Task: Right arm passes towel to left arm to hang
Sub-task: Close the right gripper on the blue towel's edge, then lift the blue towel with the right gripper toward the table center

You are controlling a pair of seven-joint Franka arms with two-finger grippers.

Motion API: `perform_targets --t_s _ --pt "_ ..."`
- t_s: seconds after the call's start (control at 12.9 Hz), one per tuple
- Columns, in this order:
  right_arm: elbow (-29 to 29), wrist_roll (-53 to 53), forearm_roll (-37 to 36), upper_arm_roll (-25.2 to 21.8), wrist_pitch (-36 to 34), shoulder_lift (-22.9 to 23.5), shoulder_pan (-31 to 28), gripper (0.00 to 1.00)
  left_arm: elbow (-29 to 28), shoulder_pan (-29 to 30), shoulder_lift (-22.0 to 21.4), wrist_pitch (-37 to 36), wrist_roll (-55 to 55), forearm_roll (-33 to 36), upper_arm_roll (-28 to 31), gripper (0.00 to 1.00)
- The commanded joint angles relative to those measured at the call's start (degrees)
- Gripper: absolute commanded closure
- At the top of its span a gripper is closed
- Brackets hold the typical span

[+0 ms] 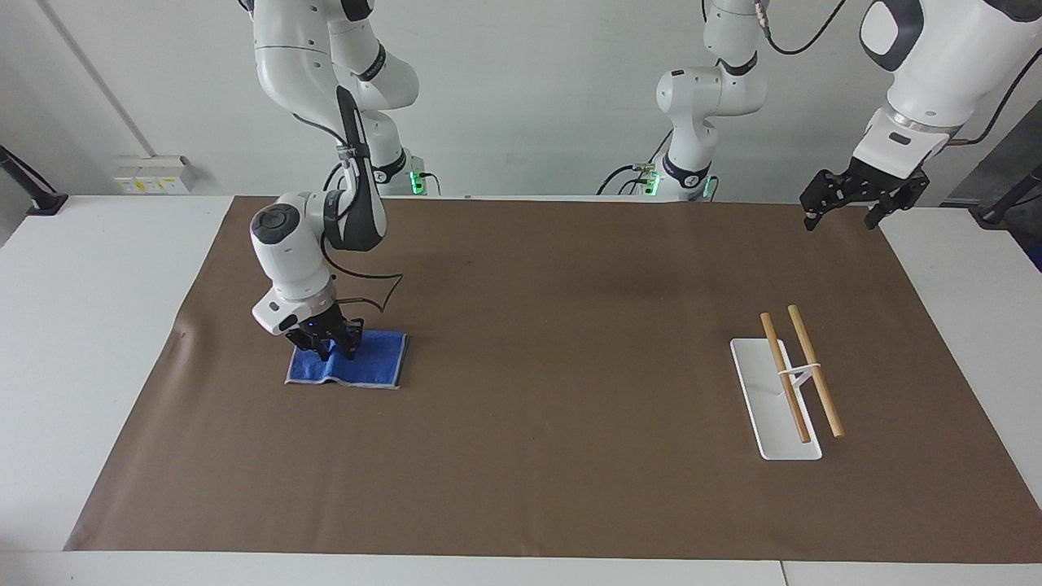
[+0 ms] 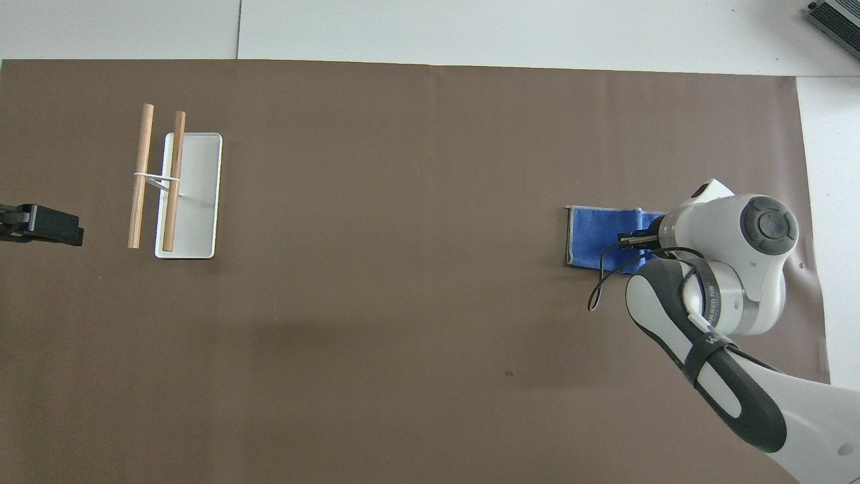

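Observation:
The blue towel (image 1: 358,365) lies on the brown mat toward the right arm's end of the table; it also shows in the overhead view (image 2: 598,242). My right gripper (image 1: 332,348) is down on the towel, its fingers half open and closing on a fold of the cloth, which bunches up under it. In the overhead view the right arm's wrist hides most of the right gripper (image 2: 628,239). My left gripper (image 1: 847,199) hangs open in the air over the mat's corner at the left arm's end and waits; it also shows at the overhead view's edge (image 2: 40,225).
A white rack base (image 1: 765,407) with two wooden rails (image 1: 812,370) stands toward the left arm's end; it shows in the overhead view too (image 2: 198,195). The bases of my own two arms (image 1: 700,106) stand at the table's robot edge. The brown mat (image 1: 553,325) covers most of the table.

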Motion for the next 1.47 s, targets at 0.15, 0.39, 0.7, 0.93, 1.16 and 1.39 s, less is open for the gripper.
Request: perform_targets --t_s 0.15,0.39,0.7,0.93,1.16,1.39 --pt "0.3 -0.6 5.3 0.4 -0.4 -0.5 0.6 1.0 -1.5 -0.3 -1.5 -0.4 -0.2 0.7 0.3 0.0" --pt "5.0 -1.3 5.2 0.8 -7.4 -2.5 1.3 1.0 -1.5 -0.3 -1.5 -0.4 -0.2 0.7 0.3 0.0" --pt "9.6 -0.9 8.5 4.7 -9.9 -4.4 1.4 1.0 -1.5 -0.3 -1.5 -0.4 -0.2 0.7 0.3 0.0" --pt "18.3 -1.0 17.0 6.7 -16.4 -4.1 1.4 1.0 -1.5 -0.3 -1.5 -0.4 -0.2 0.7 0.3 0.0" --pt "22.7 -1.2 26.0 9.3 -18.1 -4.1 1.4 1.0 -1.5 -0.3 -1.5 -0.4 -0.2 0.7 0.3 0.0" --pt "25.1 -1.3 38.6 13.4 -18.0 -3.9 1.4 1.0 -1.5 -0.3 -1.5 -0.4 -0.2 0.7 0.3 0.0"
